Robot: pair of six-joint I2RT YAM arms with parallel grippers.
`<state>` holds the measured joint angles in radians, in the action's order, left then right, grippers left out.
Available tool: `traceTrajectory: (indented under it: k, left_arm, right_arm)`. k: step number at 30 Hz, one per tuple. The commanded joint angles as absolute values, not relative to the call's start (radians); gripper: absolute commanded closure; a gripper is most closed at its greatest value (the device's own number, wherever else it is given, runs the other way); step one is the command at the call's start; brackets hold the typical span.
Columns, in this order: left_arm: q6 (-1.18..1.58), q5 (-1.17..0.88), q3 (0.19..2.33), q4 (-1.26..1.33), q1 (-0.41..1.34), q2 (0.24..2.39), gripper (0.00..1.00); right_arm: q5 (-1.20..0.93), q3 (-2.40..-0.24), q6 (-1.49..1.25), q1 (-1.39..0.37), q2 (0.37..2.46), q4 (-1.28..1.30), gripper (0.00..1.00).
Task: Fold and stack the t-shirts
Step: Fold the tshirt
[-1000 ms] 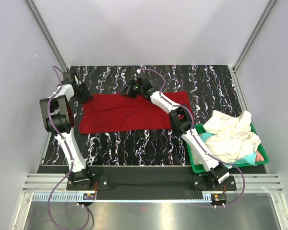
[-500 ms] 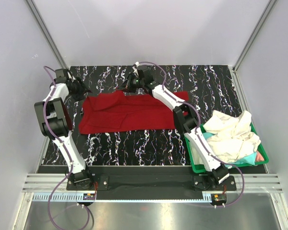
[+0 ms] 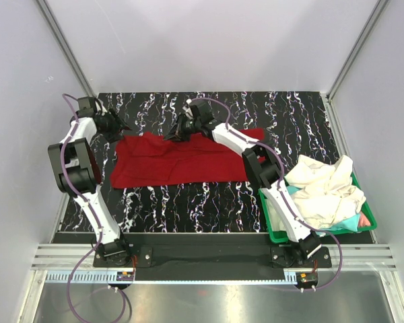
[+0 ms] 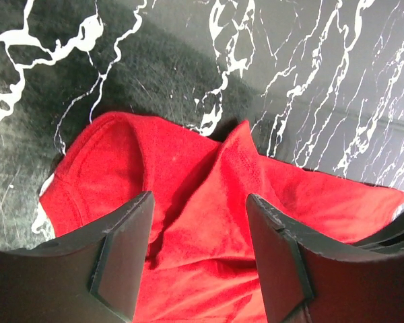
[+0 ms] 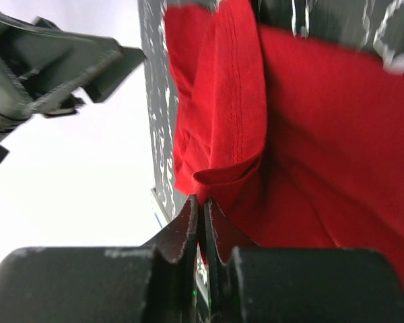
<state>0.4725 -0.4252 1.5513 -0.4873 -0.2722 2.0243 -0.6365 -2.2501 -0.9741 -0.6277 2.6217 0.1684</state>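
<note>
Pinching the deep red t-shirt (image 3: 178,161), right claw (image 5: 202,200) is clamped tight; left claw (image 4: 198,198) hangs spread apart over its upper-left corner.

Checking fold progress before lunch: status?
Left end effector open over red t-shirt's far-left corner. Right end effector shut on its far edge. Other shirts in green bin, nothing blocking.

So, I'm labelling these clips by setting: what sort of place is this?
Most likely a lab test cell, not a home: two robot arms bolted to a marble-patterned table inside plain white walls with metal framing.
</note>
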Motion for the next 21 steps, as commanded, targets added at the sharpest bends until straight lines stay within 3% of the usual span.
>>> traceTrajectory:
  k: [1,12,17,21]
  left_arm:
    - [0.468,-0.460,1.532,-0.497,-0.275,1.925,0.37]
    - [0.434,-0.497,1.460,-0.497,-0.264,1.842,0.35]
    - [0.373,-0.595,1.451,-0.393,-0.218,1.851,0.33]
    - [0.249,-0.488,1.503,-0.393,-0.117,1.926,0.34]
  right_arm:
    - [-0.672,-2.204,-1.014,-0.660,2.517,0.126,0.90]
    - [-0.692,-1.973,-0.991,-0.680,2.411,0.115,0.79]
    - [-0.699,-2.005,-0.904,-0.678,2.430,0.155,0.74]
    - [-0.704,-2.034,-0.881,-0.678,2.456,0.166,0.73]
